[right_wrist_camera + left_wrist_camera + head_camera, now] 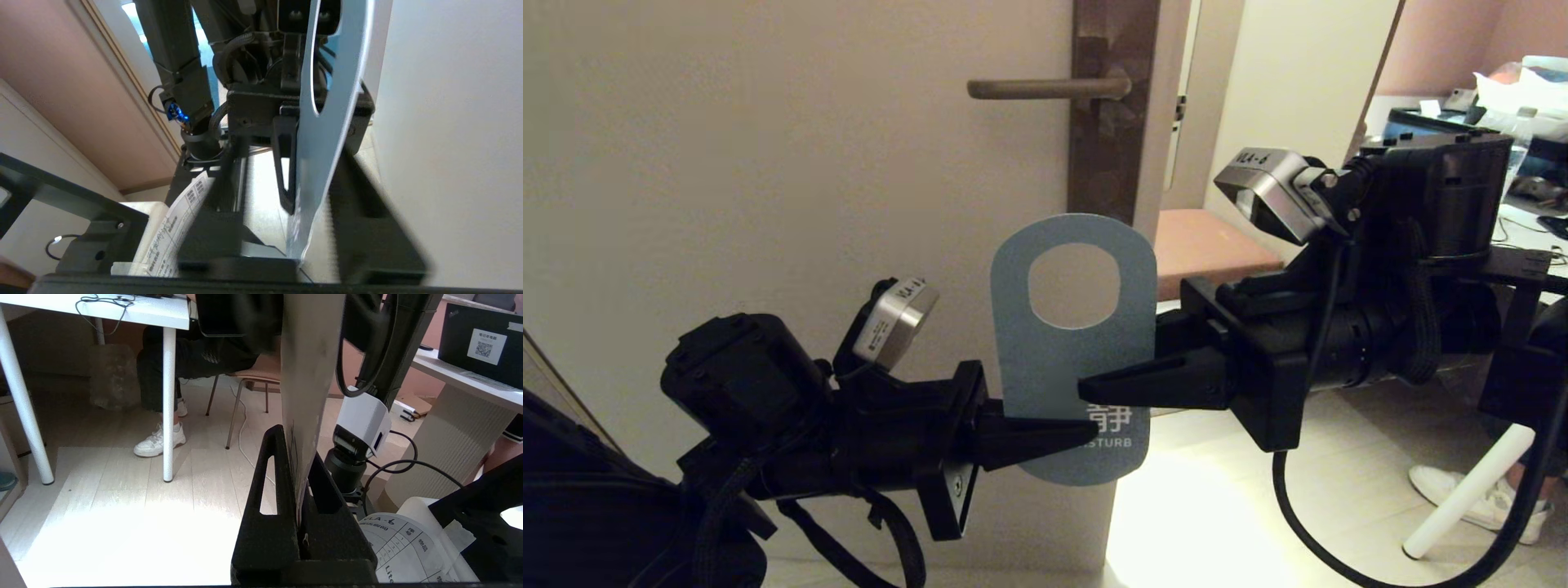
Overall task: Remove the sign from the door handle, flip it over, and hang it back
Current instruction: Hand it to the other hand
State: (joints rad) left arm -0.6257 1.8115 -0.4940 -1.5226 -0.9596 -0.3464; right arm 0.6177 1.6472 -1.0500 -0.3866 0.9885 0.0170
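The sign (1062, 359) is off the door handle (1045, 87) and held upright below it, blue-grey "DO NOT DISTURB" face toward me, oval hole on top. My left gripper (1086, 429) is shut on the sign's lower left part; the left wrist view shows the card (306, 396) edge-on, clamped between the fingers. My right gripper (1086, 388) reaches in from the right at mid-height, open. One of its fingers is in front of the card and the other behind it, and the card (327, 143) stands in the wide gap between them. The handle bar is bare on its dark backplate (1107, 147).
The pale door (768, 163) is close behind the sign. To the right of the door edge stand a reddish stool (1209, 245), a white table leg (1462, 498) and a person's white shoe (1445, 486). A cluttered desk (1527, 106) is at the far right.
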